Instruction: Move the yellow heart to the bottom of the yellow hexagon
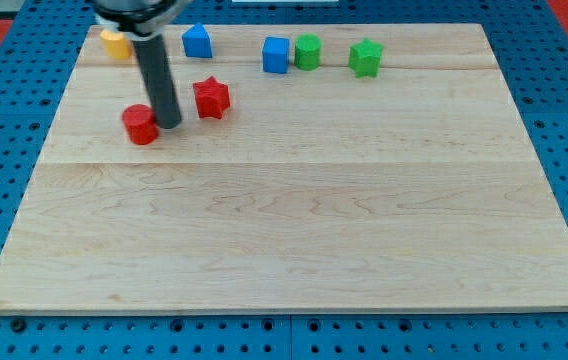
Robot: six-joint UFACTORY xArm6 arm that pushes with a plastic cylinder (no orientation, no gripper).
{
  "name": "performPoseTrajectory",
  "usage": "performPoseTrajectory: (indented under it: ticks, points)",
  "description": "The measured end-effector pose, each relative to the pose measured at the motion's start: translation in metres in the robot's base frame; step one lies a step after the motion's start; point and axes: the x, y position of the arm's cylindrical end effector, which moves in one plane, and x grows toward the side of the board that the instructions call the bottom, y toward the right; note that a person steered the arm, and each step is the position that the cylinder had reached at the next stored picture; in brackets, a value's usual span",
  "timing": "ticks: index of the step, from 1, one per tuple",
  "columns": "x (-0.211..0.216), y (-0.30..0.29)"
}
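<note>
One yellow block (114, 43) sits at the board's top left corner; its shape is hard to make out and the arm hides its right side. No other yellow block shows. My tip (169, 126) rests on the board well below that yellow block, touching or nearly touching the right side of a red cylinder (140, 125). A red star (211, 98) lies just to the tip's upper right.
Along the board's top edge stand a blue block (197, 41), a blue cube (276, 54), a green cylinder (308, 51) and a green star (366, 57). The wooden board (294, 230) lies on a blue pegboard surface.
</note>
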Motion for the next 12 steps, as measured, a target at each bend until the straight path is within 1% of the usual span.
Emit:
performPoseTrajectory:
  ticks: [1, 3, 4, 5, 6, 7, 8, 9, 10, 11, 12]
  points:
    - [0.003, -0.039]
    - [-0.039, -0.07]
    - [-0.096, -0.082]
    - [-0.117, -0.11]
    - [-0.146, -0.127]
    - [-0.172, -0.116]
    - [-0.167, -0.043]
    - [-0.146, -0.02]
    - [-0.129, -0.102]
    - [-0.114, -0.132]
    - [-0.091, -0.101]
